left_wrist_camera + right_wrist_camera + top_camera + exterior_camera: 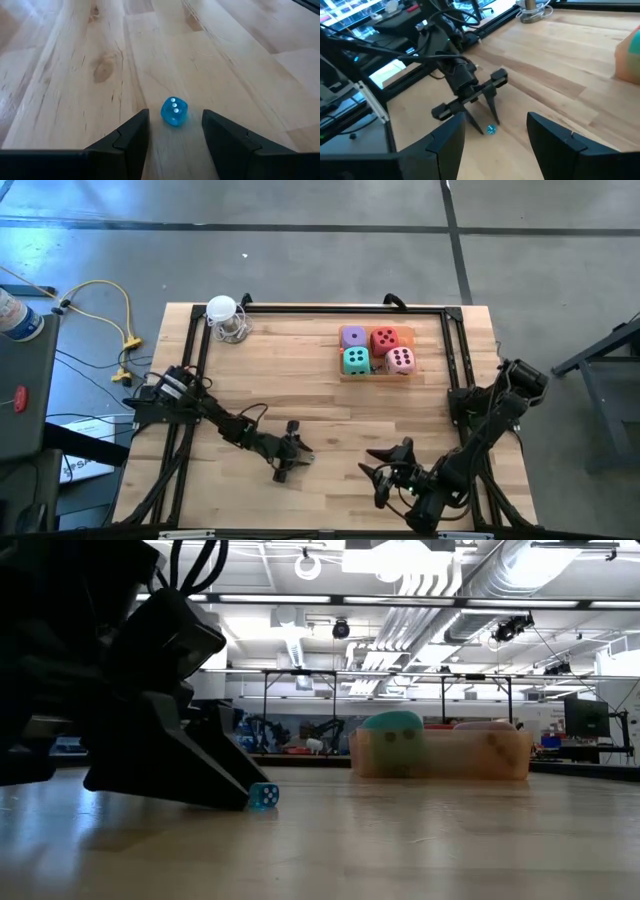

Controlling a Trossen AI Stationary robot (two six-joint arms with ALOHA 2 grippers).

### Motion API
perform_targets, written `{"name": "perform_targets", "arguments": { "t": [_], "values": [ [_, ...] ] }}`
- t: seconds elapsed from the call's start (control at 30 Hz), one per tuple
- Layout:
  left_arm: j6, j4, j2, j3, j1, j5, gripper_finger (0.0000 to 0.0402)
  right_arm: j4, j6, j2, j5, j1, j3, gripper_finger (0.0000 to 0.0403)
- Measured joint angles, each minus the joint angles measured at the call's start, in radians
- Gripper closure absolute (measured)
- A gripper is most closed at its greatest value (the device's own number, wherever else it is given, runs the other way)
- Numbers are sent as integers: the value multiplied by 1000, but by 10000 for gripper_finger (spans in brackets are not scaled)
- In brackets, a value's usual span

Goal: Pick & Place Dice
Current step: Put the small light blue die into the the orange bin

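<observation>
Four soft dice sit in an orange tray (408, 335) at the table's far right: purple (352, 336), red (384, 339), teal (356, 361) and pink (400, 360). No gripper touches them. A tiny translucent blue cube with white pips (174, 111) lies on the wood near the front middle. My left gripper (175, 120) is low over the table and open, with a fingertip on either side of the cube and a gap on both sides. My right gripper (372, 472) hangs open above the table's near right, pointing toward the left gripper, with nothing between its fingers.
A white round object on a small stand (224, 315) sits at the far left corner. Black frame rails (320, 308) run along the table's far and side edges. Bare wood lies between the grippers and the tray (440, 755).
</observation>
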Motion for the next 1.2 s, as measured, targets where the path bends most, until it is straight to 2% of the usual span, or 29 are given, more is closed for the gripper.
{"name": "perform_targets", "arguments": {
  "t": [0.17, 0.33, 0.57, 0.8, 0.97, 1.2],
  "values": [
    [52, 3, 1, 0, 13, 29, 225, 25, 0, 19, -3, 2, -1, 199],
    [53, 17, 2, -2, 44, 154, 225, 63, -10, 29, -41, -1, -1, 199],
    [61, 18, 2, -2, 78, 242, 227, 158, -79, 62, -64, -1, -1, 199],
    [119, 18, 3, -1, 91, 317, 272, 203, -108, 64, -78, -1, -1, 199],
    [135, 17, 3, -1, 91, 327, 306, 203, -106, 64, -78, -1, -1, 199],
    [135, 17, 3, -1, 91, 329, 334, 218, -105, 64, -80, -1, -1, 199]
  ]
}}
